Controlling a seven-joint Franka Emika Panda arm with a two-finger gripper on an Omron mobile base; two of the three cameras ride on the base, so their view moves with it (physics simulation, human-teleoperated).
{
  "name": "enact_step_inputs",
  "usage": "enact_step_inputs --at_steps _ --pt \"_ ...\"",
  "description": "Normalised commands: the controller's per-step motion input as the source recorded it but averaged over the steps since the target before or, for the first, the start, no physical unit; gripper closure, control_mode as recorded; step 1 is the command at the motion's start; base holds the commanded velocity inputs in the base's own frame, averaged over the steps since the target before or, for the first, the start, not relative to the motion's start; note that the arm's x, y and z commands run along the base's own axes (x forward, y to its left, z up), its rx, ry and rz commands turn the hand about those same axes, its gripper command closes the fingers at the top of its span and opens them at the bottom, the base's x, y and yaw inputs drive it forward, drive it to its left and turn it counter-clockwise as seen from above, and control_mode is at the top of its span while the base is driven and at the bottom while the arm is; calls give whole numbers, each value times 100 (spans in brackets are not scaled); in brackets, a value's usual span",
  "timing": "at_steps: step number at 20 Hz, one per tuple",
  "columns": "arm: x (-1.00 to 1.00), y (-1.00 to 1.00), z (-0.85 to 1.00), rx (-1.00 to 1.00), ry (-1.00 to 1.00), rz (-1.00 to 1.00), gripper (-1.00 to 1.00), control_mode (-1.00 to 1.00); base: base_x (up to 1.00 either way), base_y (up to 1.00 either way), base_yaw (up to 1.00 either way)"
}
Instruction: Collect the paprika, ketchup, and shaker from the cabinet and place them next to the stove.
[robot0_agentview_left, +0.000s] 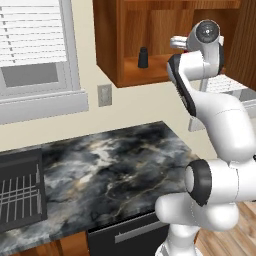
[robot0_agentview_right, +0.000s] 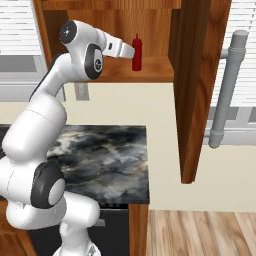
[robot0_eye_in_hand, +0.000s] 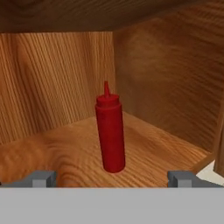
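Hand view: the ketchup (robot0_eye_in_hand: 110, 133) stood upright on the floor of the cabinet (robot0_eye_in_hand: 52, 87), near its back right corner, just ahead of the gripper (robot0_eye_in_hand: 112, 178), whose fingers were spread wide and held nothing. The shaker (robot0_agentview_left: 143, 58) stood farther left on the cabinet floor.

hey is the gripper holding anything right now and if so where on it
Nothing is held. The gripper is open, its fingers short of the ketchup, which stands upright.
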Motion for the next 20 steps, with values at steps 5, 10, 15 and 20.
enact_step_inputs --at_steps 5,10,15,20 --pt "31 -6 0 -3 0 0 -100 -100 0 0 0" --pt "14 -17 0 -2 0 0 -100 -100 0 0 0" --pt "5 -11 0 0 0 0 -100 -100 0 0 0" --pt "25 0 0 0 0 0 -100 -100 0 0 0"
